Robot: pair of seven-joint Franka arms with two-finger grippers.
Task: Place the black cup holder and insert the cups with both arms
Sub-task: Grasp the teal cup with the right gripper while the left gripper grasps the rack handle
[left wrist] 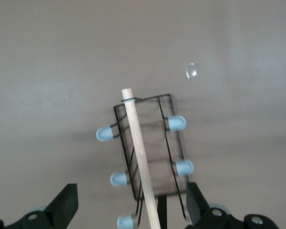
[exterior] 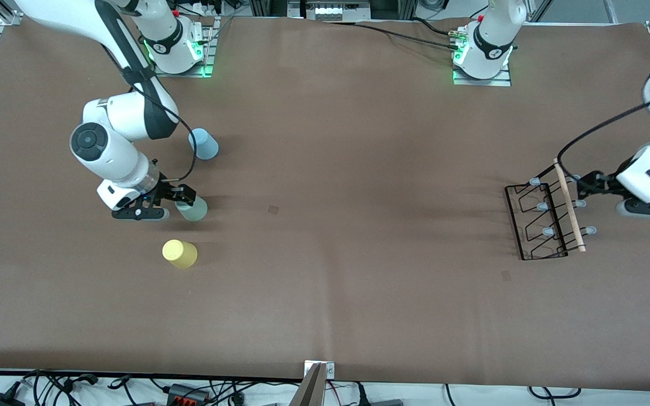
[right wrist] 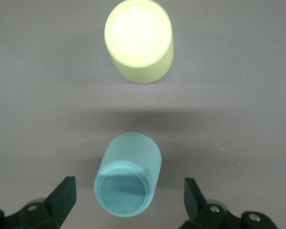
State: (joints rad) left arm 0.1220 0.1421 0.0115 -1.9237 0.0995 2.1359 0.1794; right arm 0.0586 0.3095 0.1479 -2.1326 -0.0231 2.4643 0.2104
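The right gripper sits low at the right arm's end of the table with its fingers spread wide — the pale grey-green cup stands between them, untouched by either finger in the right wrist view. The yellow cup stands bottom-up just nearer the front camera than the grey-green one, and the light blue cup stands farther from that camera, beside the right arm's forearm.

At the left arm's end of the table the left gripper is still high up, short of the black cup holder, its fingers held apart, not yet around the wooden rod handle. The holder rests on the brown table, its pale-tipped prongs sticking out to both sides of the rod, well apart from all three cups.
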